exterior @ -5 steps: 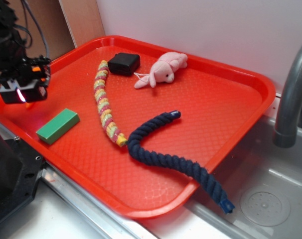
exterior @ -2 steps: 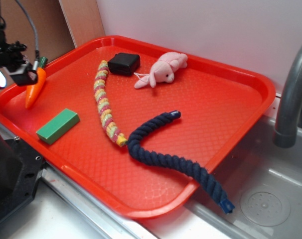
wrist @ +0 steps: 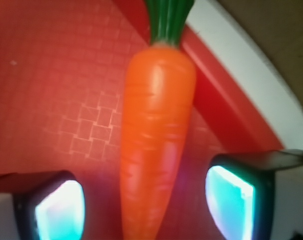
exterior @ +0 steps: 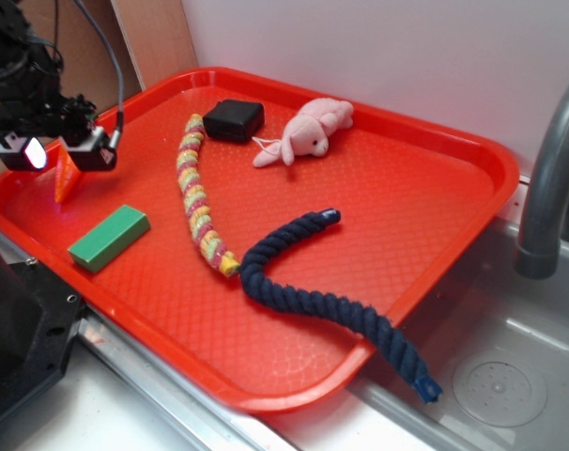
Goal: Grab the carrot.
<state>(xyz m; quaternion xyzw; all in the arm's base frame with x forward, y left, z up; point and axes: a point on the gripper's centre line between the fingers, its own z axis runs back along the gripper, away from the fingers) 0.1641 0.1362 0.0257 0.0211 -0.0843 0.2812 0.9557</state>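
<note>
The carrot (exterior: 63,184) is a small orange cone lying near the left rim of the red tray (exterior: 435,141); only its pointed end shows below the gripper in the exterior view. My gripper (exterior: 64,155) hangs directly over it. In the wrist view the carrot (wrist: 156,130) runs lengthwise between the two fingers, green stem at the top. The gripper (wrist: 145,207) is open, with a gap of tray showing between the carrot and each glowing pad (wrist: 59,210).
A green block (exterior: 109,237) lies just in front of the carrot. On the tray also are a yellow-pink rope (exterior: 196,197), a dark blue rope (exterior: 322,291), a pink plush bunny (exterior: 308,132) and a black box (exterior: 234,119). A faucet (exterior: 547,188) and sink (exterior: 510,376) are right.
The gripper swung up and left, uncovering the carrot, then came back right and down over it. The carrot has stayed in place on the tray.
</note>
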